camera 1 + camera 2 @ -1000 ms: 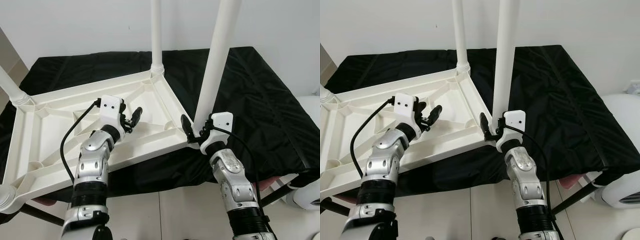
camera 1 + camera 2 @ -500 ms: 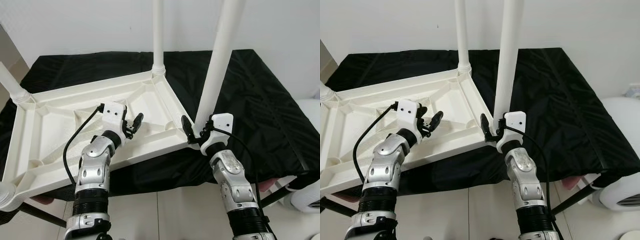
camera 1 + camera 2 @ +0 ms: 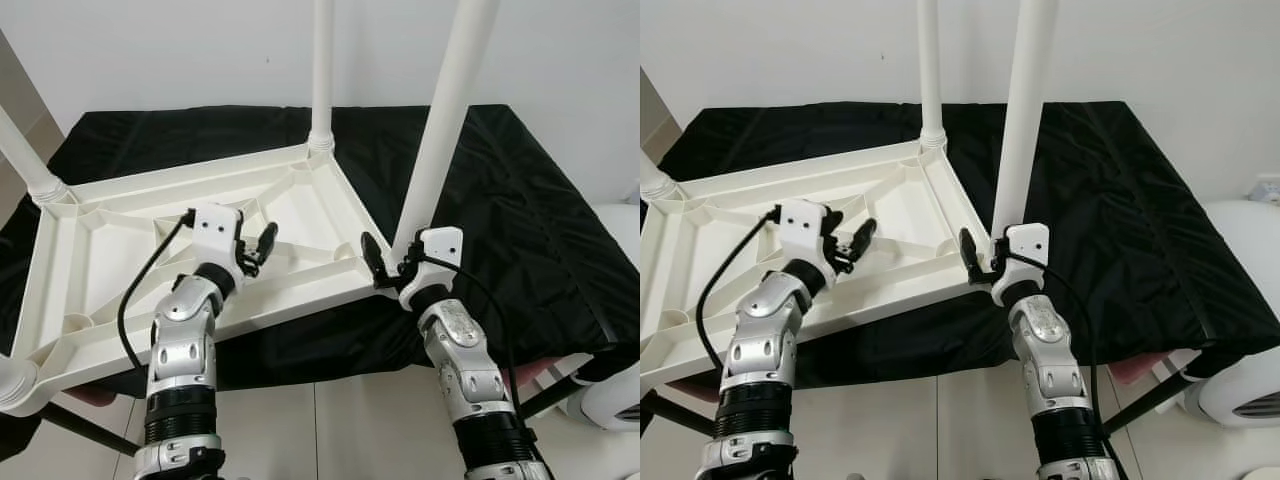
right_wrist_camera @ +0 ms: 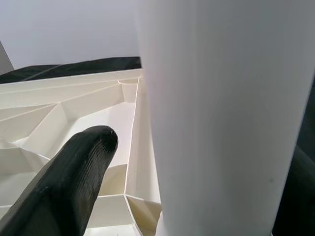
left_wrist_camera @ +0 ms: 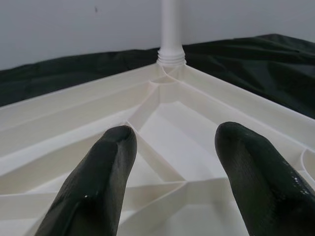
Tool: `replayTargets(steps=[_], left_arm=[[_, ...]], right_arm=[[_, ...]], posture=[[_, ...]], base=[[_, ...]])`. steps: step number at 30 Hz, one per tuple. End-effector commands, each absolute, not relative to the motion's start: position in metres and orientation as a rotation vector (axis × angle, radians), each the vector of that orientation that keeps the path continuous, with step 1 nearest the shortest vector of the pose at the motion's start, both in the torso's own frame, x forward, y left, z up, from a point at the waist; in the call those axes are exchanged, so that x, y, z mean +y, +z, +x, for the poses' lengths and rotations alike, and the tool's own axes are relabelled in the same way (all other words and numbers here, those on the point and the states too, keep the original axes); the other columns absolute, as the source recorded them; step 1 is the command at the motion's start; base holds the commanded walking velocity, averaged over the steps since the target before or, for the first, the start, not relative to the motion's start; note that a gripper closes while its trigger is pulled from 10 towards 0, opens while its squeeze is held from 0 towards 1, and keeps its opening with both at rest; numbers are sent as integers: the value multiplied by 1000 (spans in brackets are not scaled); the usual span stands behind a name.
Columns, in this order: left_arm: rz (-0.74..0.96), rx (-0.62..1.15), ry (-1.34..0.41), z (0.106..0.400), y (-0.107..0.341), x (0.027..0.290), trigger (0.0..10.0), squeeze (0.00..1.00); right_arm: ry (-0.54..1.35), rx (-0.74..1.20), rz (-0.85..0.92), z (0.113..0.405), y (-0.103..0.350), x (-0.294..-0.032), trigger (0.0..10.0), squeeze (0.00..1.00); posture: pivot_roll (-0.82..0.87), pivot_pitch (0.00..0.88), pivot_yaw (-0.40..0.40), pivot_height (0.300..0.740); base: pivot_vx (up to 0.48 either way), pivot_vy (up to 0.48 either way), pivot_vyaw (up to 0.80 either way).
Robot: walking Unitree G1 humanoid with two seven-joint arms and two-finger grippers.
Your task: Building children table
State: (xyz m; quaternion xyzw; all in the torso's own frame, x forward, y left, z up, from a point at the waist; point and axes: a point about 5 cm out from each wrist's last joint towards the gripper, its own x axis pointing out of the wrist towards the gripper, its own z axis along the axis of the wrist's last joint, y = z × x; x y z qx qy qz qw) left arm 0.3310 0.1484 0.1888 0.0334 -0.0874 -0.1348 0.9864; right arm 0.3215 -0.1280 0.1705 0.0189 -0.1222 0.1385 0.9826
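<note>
Left gripper point(image 3: 256, 252) drew back over tabletop point(image 3: 110, 230).

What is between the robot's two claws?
Between the left gripper and the right gripper lies the ribbed white underside of the upturned tabletop, with its raised rim at the corner. The left eye view shows it.

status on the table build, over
Right gripper around near-right leg at its base. Left gripper open, above upturned tabletop. Nothing in the way.
</note>
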Motion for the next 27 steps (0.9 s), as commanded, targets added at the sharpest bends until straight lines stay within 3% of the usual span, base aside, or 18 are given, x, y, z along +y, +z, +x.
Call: replayTargets(steps=[1,17,27], left_arm=[[30,-171,141,327,184,174,10000,0],[56,-209,179,305,175,177,10000,0],[51,-227,173,311,181,179,10000,0]], right_arm=[[275,-247,36,321,168,-126,10000,0],[259,-267,20,320,170,-125,10000,0],[259,-266,20,321,168,-125,10000,0]], posture=[[-73,68,58,740],[-68,60,50,740],[-57,54,39,740]], base=[[0,0,0],[0,0,0],[0,0,0]])
